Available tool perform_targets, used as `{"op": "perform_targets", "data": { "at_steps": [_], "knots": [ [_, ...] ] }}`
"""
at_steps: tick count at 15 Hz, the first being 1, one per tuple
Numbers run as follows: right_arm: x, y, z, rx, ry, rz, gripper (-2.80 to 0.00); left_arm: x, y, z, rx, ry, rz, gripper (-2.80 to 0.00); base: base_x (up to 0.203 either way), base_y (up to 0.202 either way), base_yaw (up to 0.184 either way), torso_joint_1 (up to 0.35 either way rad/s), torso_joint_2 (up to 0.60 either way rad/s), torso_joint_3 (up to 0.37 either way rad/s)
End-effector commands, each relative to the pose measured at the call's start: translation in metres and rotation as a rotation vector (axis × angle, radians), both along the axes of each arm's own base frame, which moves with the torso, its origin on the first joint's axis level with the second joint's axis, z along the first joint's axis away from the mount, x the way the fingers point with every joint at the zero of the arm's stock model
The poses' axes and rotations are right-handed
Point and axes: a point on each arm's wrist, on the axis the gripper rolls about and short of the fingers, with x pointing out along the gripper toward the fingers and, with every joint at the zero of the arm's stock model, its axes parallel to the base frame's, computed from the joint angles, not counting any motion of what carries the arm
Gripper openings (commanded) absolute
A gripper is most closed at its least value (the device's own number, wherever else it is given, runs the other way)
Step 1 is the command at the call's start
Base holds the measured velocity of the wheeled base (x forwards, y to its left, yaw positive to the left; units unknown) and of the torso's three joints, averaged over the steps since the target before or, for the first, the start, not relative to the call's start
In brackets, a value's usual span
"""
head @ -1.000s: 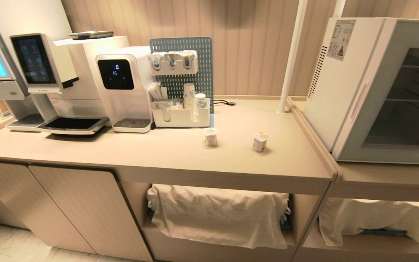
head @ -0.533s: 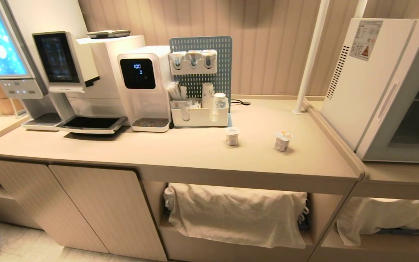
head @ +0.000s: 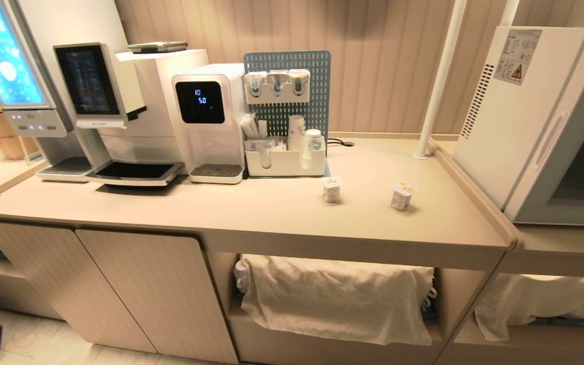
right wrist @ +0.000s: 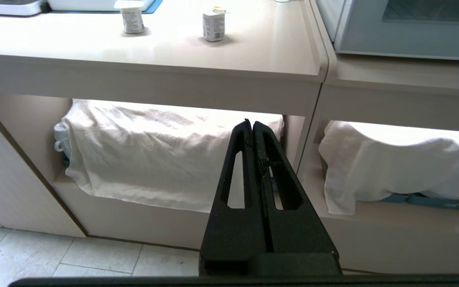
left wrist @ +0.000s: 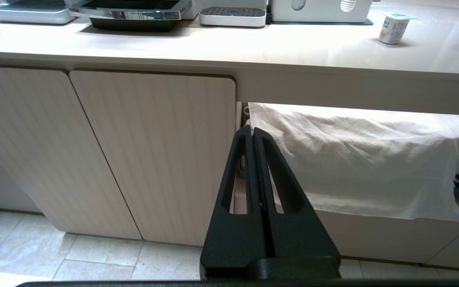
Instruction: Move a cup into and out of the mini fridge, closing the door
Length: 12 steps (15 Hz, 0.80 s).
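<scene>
Two cups (head: 331,189) are standing on the tabletop (head: 251,208), left of the mini fridge (head: 520,111), whose door (head: 576,152) is sitting closed. Left claw (left wrist: 252,131) and right claw (right wrist: 252,125) are hanging clenched, empty, below the tabletop edge.

Warm, even indoor light fills the head view, tinting the counter (head: 271,213) and ribbed wall beige. The 2 small cups (head: 331,189) cast short, soft shadows. The blue screen (head: 3,56) at the far left glows brightly and looks washed out. Straight lines bow toward the edges, as with a wide lens. In both wrist views the countertop is overexposed with white glare, while the black fingers (left wrist: 253,191) are dark silhouettes. The draped cloths (right wrist: 153,155) are brightly lit beneath the counter.
</scene>
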Motion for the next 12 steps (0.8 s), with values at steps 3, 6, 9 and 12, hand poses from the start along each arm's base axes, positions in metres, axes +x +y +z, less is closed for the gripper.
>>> {"op": "perform_targets", "data": {
  "at_steps": [3, 6, 9, 12],
  "knots": [
    [0.0007, -0.0001, -0.0001, -0.004, -0.012, 0.001, -2.80, 0.0000, 0.0000, 0.0001, -0.001, -0.001, 0.002, -2.80, 0.000, 0.000, 0.000, 0.000, 0.00, 0.000],
    [0.0024, -0.0001, 0.0011, 0.000, -0.056, 0.000, -2.80, 0.0000, 0.0000, 0.0001, -0.001, -0.001, 0.002, -2.80, 0.000, 0.000, 0.000, 0.000, 0.00, 0.000],
    [0.0024, -0.0001, 0.0007, 0.030, -0.056, -0.002, -2.80, 0.0000, 0.0000, 0.0001, -0.001, -0.001, 0.002, -2.80, 0.000, 0.000, 0.000, 0.000, 0.00, 0.000],
    [0.0024, -0.0001, 0.0009, 0.033, -0.058, -0.002, -2.80, 0.0000, 0.0000, 0.0001, 0.002, -0.001, 0.002, -2.80, 0.000, 0.000, 0.000, 0.000, 0.00, 0.000]
  ]
}}
